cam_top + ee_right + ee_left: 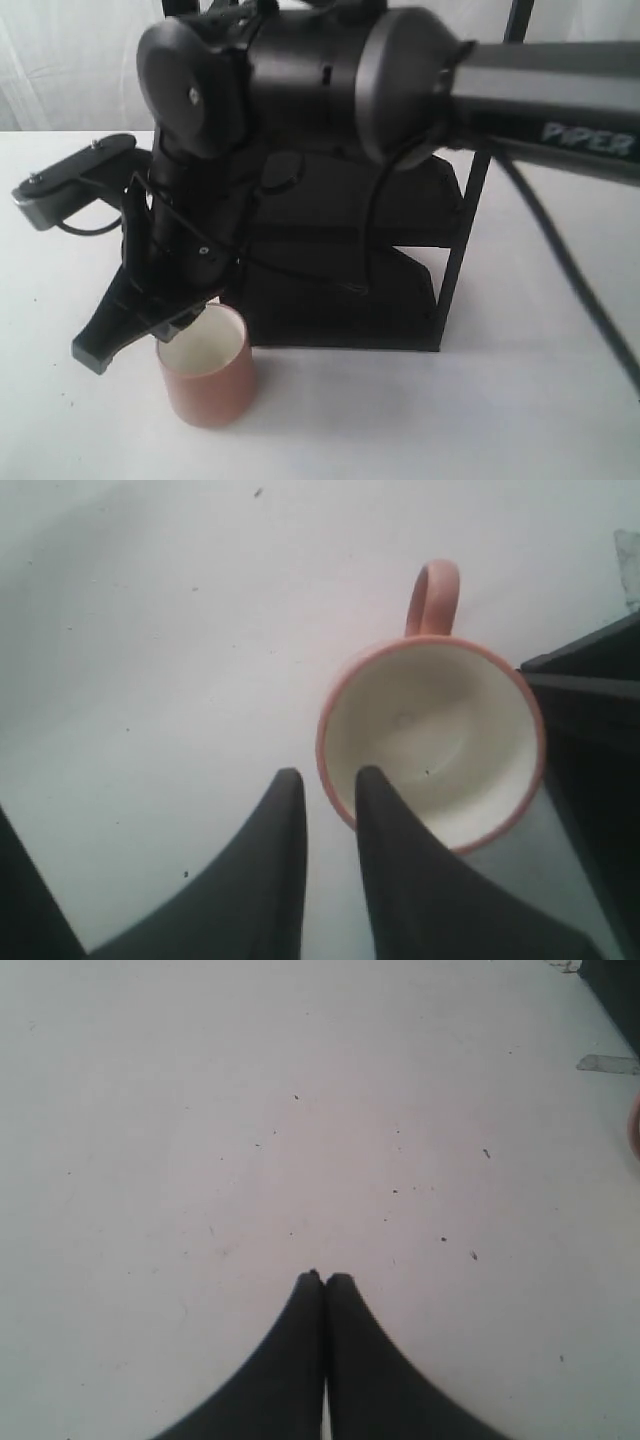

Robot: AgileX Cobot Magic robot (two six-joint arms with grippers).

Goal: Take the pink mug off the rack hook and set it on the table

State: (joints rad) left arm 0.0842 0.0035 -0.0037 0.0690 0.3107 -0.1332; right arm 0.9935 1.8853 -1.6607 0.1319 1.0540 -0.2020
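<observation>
The pink mug (205, 385) is off the rack (400, 290) and stands upright on the white table (450, 420), just in front of the rack's bottom shelf near its left front corner. Its cream inside faces up. From the right wrist camera the loop handle sticks out on the side of the mug away from the fingers.

The right arm (540, 100) reaches across in front of the rack, blocking most of it, and I cannot make out any hook behind it. Its hand (329, 772) hangs right over the mug at that same front corner. The two dark fingers (400, 880) are only narrowly parted. One sits over the mug's opening and the other just outside the wall, so the rim runs through the gap between them. The gap looks wider than the rim, and the hand is not pinching the mug.

The left hand (325, 1278) is out over bare, speckled table away from the rack, with its fingertips pressed together and nothing between them. A dark corner of the rack and a thin pink sliver of the mug just show at the edge of its camera's picture.
</observation>
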